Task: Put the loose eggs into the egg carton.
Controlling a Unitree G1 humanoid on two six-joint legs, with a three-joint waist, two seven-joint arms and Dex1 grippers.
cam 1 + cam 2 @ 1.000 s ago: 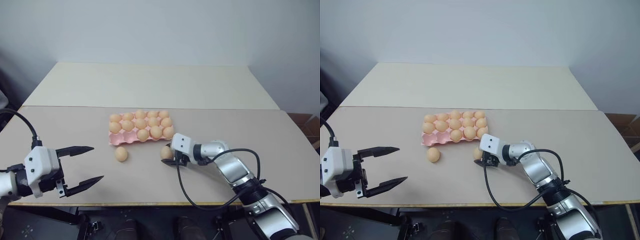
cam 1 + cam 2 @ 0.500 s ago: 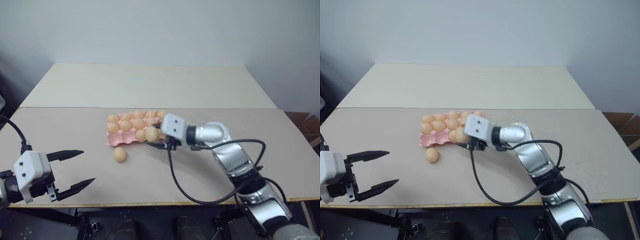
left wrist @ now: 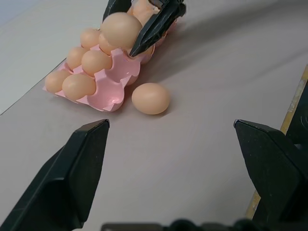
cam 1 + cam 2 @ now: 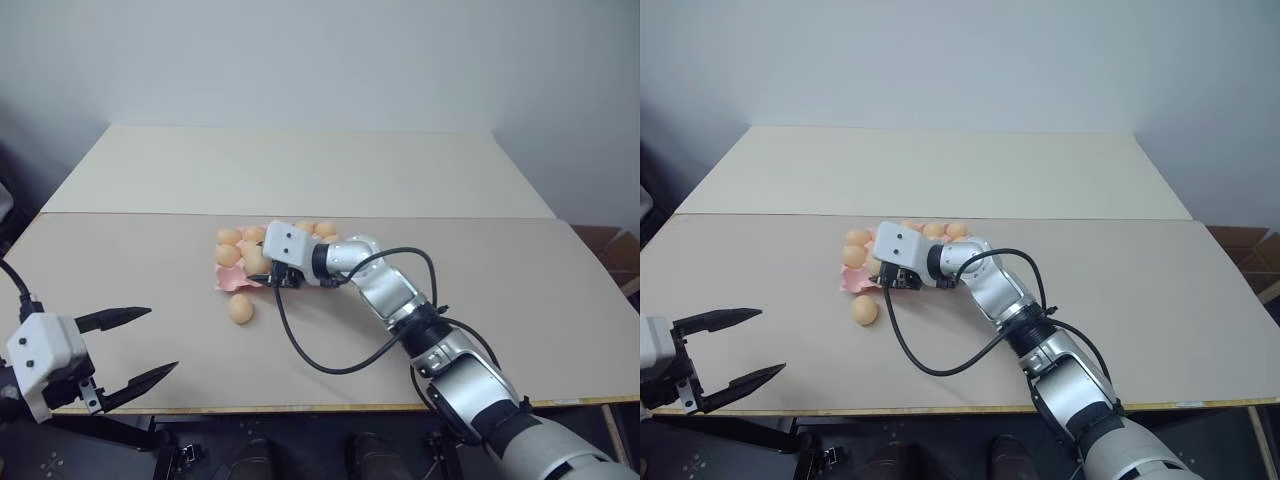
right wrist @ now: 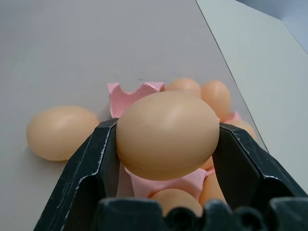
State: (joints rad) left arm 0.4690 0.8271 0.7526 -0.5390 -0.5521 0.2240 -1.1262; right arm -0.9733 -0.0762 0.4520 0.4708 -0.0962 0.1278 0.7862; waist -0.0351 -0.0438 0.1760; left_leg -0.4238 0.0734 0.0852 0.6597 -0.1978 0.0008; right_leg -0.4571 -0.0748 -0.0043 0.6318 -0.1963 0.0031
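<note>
— What's over on the left side of the table?

— The left gripper [image 4: 140, 347], two black fingers on a white block, hangs over the near left corner of the pale beige tabletop [image 4: 150, 260] with its fingers spread wide and nothing between them. It is well apart from everything else.

— And moving along from there?

— One small smooth light brown-orange loose egg [image 4: 241, 308] lies on the bare table, just beside the near edge of the flat pink moulded egg carton [image 4: 232, 279]. I can't tell whether the egg touches the carton's scalloped edge or sits a hair off it. From the left wrist view the same egg [image 3: 150, 98] lies right by the tray's near corner.

— The carton itself?

— It sits near the middle of the table, most cups that I can see filled with eggs alike in colour; the near left corner cups show pink and bare.

— And the right arm?

— It reaches across from the right — its silver forearm and looping black cable [image 4: 320, 355] stretch over the table. The right gripper [image 5: 166, 159] is clamped on a second brown-orange egg [image 5: 167, 134], one black finger [image 5: 91, 168] pressed to each side. It holds that held egg above the carton's near left end, over pink cup rims, not set down in a cup.
</note>
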